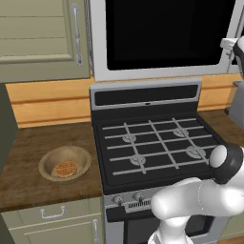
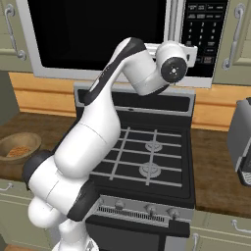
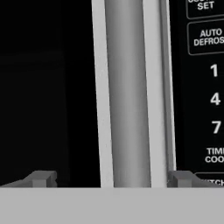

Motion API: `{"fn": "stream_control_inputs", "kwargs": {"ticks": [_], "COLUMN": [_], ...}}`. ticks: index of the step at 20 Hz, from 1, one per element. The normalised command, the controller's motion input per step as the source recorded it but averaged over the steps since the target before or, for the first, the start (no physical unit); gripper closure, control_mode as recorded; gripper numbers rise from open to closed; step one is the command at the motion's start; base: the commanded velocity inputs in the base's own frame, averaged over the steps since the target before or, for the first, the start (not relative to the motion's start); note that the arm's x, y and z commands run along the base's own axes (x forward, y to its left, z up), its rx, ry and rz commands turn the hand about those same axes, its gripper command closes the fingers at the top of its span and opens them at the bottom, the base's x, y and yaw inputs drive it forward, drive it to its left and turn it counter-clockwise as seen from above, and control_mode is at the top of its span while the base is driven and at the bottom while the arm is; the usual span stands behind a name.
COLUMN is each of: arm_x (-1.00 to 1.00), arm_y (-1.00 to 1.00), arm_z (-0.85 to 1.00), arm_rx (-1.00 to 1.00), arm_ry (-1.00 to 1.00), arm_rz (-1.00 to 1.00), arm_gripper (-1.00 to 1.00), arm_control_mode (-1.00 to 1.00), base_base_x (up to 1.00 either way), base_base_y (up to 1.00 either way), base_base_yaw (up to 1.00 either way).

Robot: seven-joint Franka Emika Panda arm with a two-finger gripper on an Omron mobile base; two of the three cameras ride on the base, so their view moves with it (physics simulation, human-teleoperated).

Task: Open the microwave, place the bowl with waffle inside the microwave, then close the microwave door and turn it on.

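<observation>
1. Spread wide, the gripper [image 3: 112,178] straddles the vertical bar handle [image 3: 127,92] of the microwave door [image 1: 164,33], gripping nothing.
2. Door sits closed on the microwave [image 2: 122,39] above the stove [image 1: 155,143].
3. Left of the stove, the bowl [image 1: 64,163] rests on the wooden counter [image 1: 28,176], waffle [image 1: 64,169] inside.

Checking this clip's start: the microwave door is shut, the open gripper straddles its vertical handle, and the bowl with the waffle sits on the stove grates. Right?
Not quite. The bowl with the waffle sits on the wooden counter left of the stove, as the left base view shows. The microwave door is shut and the open gripper straddles its handle.
</observation>
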Motion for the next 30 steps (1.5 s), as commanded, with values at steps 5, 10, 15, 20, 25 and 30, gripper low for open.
{"fn": "stream_control_inputs", "kwargs": {"ticks": [5, 10, 15, 20, 25, 30], "arm_x": [0.08, 0.04, 0.00, 0.03, 0.02, 0.00], "arm_y": [-0.08, -0.06, 0.00, 0.00, 0.00, 0.00], "arm_z": [0.00, 0.00, 0.00, 0.00, 0.00, 0.00], "arm_rx": [0.00, 0.00, 0.00, 0.00, 0.00, 0.00], "arm_ry": [0.04, 0.01, 0.00, 0.00, 0.00, 0.00], "arm_rz": [0.00, 0.00, 0.00, 0.00, 0.00, 0.00], "arm_gripper": [-1.00, -1.00, -1.00, 1.00, 1.00, 1.00], "arm_control_mode": [-1.00, -1.00, -1.00, -1.00, -1.00, -1.00], "base_base_x": [0.00, 0.00, 0.00, 0.00, 0.00, 0.00], "base_base_y": [0.00, 0.00, 0.00, 0.00, 0.00, 0.00], "base_base_yaw": [0.00, 0.00, 0.00, 0.00, 0.00, 0.00]}}
